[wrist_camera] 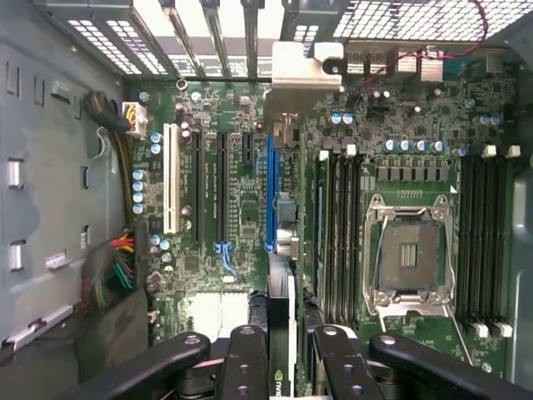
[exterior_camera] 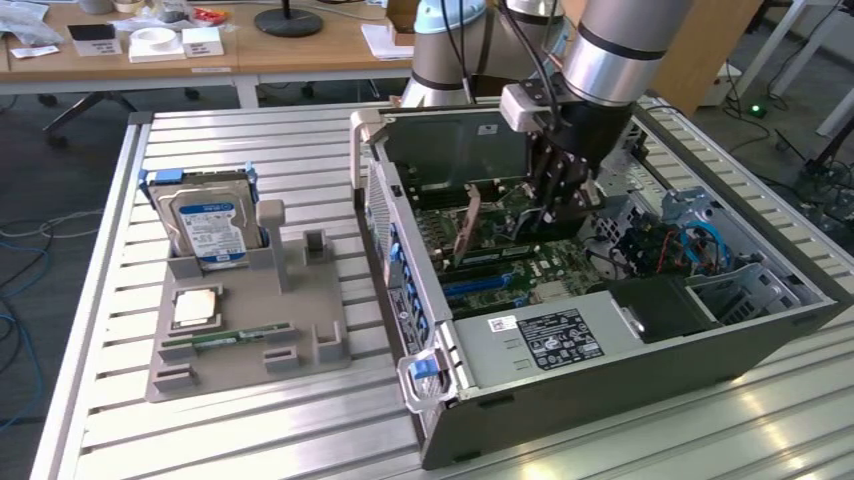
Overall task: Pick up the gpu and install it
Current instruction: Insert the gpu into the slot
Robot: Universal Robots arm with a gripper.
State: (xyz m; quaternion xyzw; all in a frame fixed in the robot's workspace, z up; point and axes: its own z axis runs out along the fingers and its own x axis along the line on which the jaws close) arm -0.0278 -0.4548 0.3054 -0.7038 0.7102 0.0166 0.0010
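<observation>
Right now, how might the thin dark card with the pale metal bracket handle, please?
The thin dark card looks stiff, held edge-on in the gripper. Probably light, being thin. Forced askew into the blue slot, it might crack.

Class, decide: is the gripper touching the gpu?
Touching. The wrist view shows the gpu edge-on, clamped between the gripper's fingers above the motherboard.

Brushed-silver arm [exterior_camera: 607, 45]: thick round tube sections, black band ringing joint end. Rear joint housing [exterior_camera: 447, 25] pale blue-grey, smooth rounded cap. Small white box [exterior_camera: 525, 105] mounted at wrist, squared corners. Gripper [exterior_camera: 561, 215] matt black, blocky body, narrow dark fingers. Wrist view: four black link bars [wrist_camera: 416, 358], rounded ends, dull sheen; inner fingers [wrist_camera: 247, 362] flat-sided, each bar studded with round silver pivot pins [wrist_camera: 192, 340].
</observation>
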